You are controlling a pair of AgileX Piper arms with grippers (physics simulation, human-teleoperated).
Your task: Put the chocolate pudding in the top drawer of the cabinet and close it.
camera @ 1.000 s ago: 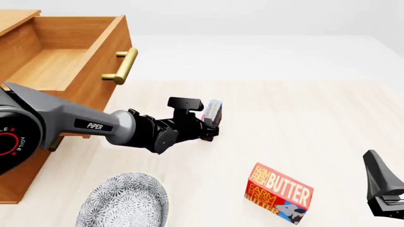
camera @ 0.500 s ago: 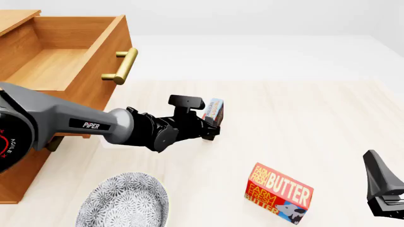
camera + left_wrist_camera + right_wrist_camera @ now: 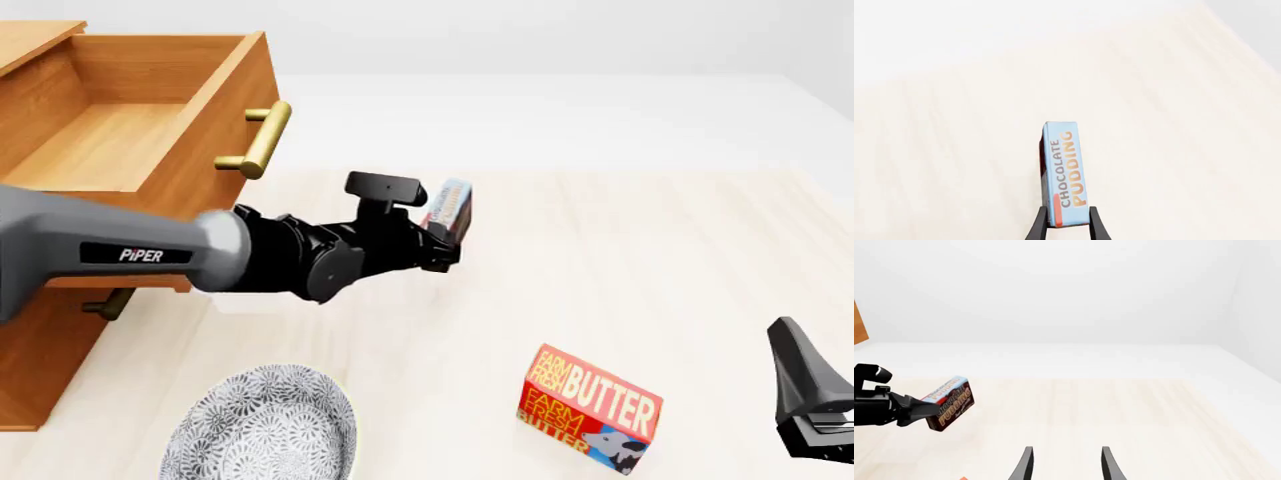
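Orange-brown wood forms the cabinet (image 3: pixel 40 330) at the far left of the front view, its top drawer (image 3: pixel 147 120) pulled out toward the table, with the bare wooden floor of the drawer exposed and the brass bar handle (image 3: pixel 258 140) on its front panel. Below it, the brass handle of the lower drawer (image 3: pixel 107 302) shows partly behind the left arm. A grey patterned plate (image 3: pixel 260 425) lies on the pale wooden table (image 3: pixel 641 260) near the bottom edge, in front of the cabinet. The left arm reaches from the left across the cabinet front, and the left gripper (image 3: pixel 445 240) pinches the chocolate pudding (image 3: pixel 450 217) by one end, the box held on edge above the table, to the right of the open drawer and outside it. In the left wrist view the two dark fingers (image 3: pixel 1039 227) clamp the lower end of the box (image 3: pixel 1062 172), whose light blue edge carries the lettering "CHOCOLATE PUDDING". The right wrist view shows the same box (image 3: pixel 951 402) tilted in the left gripper (image 3: pixel 921 410), clear of the table surface. A red butter box (image 3: pixel 590 408) with yellow lettering lies on the table right of the plate. The right gripper (image 3: pixel 817 405) sits at the lower right edge; in its wrist view (image 3: pixel 1065 465) its fingers stand spread apart and hold nothing.
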